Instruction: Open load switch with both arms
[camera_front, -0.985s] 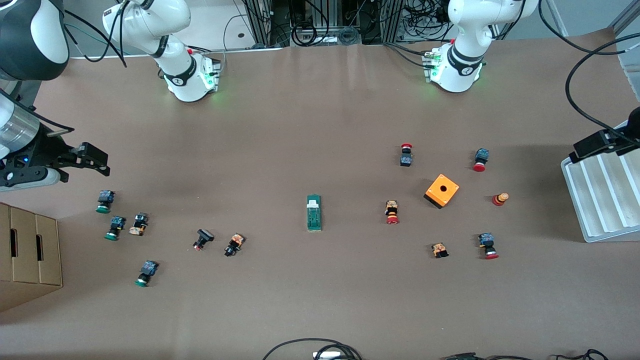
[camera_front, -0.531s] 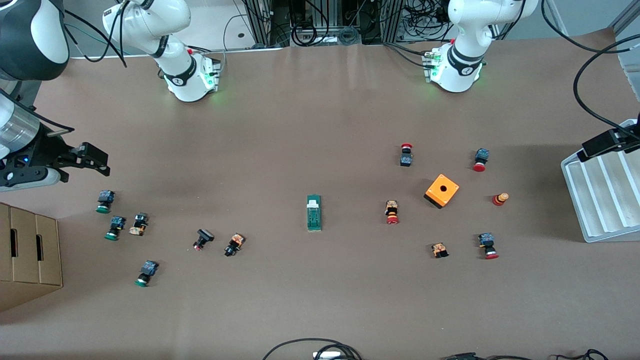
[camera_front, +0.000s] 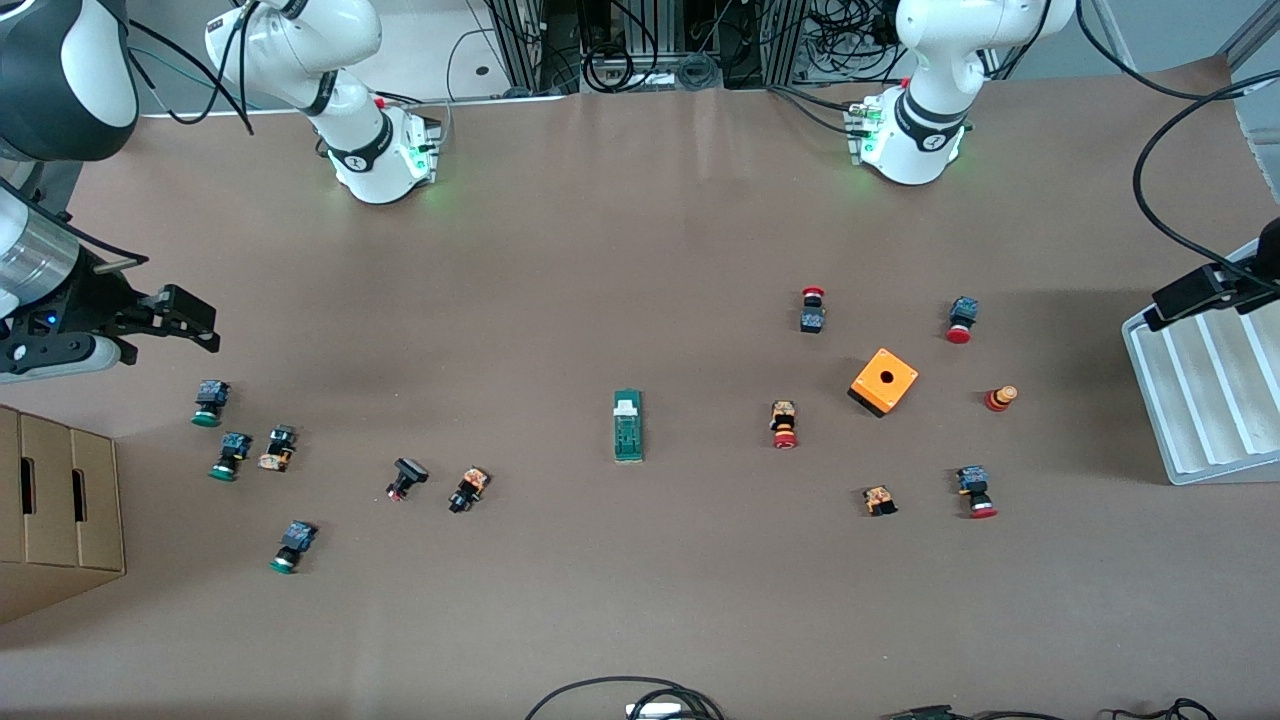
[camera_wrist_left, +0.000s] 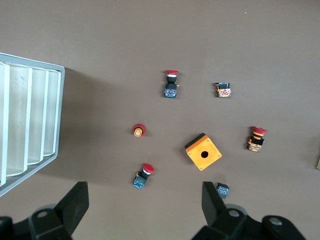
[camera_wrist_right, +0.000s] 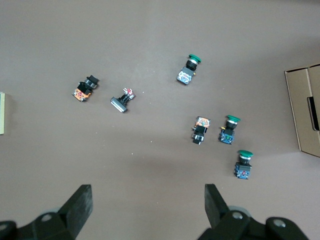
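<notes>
The load switch (camera_front: 628, 426) lies flat mid-table, white tab toward the robots' bases, untouched. The left gripper (camera_wrist_left: 142, 207) hangs spread wide and empty over the white tray's (camera_front: 1205, 400) end of the table; the right gripper (camera_wrist_right: 147, 210) hangs likewise wide and empty above the green-capped push buttons (camera_front: 235, 450) by the cardboard box (camera_front: 55, 505).

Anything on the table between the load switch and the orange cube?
Front view: one red-capped push button lies between the load switch and the orange cube; otherwise bare table.
</notes>
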